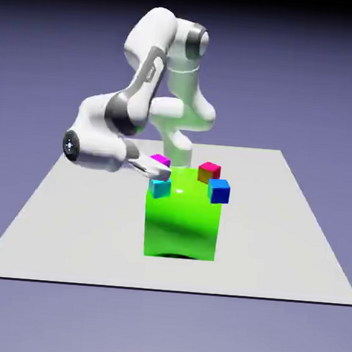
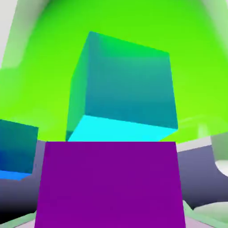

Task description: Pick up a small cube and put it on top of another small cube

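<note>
The small cube [image 1: 160, 161], tiny and magenta, sits between the fingers of my gripper [image 1: 156, 169], which reaches in sideways from the exterior view's left. Just beneath it, the other small cube [image 1: 160, 187], cyan, rests at the top left edge of the big green block [image 1: 183, 220]. In the hand view the magenta cube [image 2: 110, 185] fills the bottom middle and hides both fingertips. The cyan cube [image 2: 122, 89] looms right behind it against the green block [image 2: 116, 22]. The gripper is shut on the magenta cube, which hangs a little above the cyan one.
A red cube [image 1: 208, 171] and a dark blue cube [image 1: 219, 190] stand on the green block's right side. The dark blue cube [image 2: 15, 151] also shows at the hand view's left edge. The grey table [image 1: 70, 230] spreads around the block.
</note>
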`<state>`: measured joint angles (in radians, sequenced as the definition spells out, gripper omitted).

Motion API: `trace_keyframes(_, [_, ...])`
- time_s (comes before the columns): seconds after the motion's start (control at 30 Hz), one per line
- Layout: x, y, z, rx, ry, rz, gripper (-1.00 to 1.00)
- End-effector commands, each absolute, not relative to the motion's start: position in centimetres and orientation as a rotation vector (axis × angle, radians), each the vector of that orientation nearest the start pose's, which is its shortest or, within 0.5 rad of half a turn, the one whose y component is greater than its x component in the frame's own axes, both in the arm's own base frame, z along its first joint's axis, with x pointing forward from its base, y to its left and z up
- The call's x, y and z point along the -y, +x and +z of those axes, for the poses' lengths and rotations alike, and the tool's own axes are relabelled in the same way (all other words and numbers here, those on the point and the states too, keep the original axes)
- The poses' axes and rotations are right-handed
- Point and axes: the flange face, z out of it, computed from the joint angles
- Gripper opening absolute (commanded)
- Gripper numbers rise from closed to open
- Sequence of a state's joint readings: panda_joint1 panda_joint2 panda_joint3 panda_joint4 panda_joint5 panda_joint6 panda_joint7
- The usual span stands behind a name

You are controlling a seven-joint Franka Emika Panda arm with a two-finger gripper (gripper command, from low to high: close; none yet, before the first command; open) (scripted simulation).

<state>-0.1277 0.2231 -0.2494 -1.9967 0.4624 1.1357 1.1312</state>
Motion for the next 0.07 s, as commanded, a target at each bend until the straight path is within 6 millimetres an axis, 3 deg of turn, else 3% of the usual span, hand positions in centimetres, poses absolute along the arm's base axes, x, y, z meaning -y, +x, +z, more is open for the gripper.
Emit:
trace_keyframes(0.0, [11.11,45.17,33.97,-1.883,-1.846,1.688,1.0])
trace_keyframes(0.03, [11.66,45.76,34.65,-1.883,-1.845,1.687,1.0])
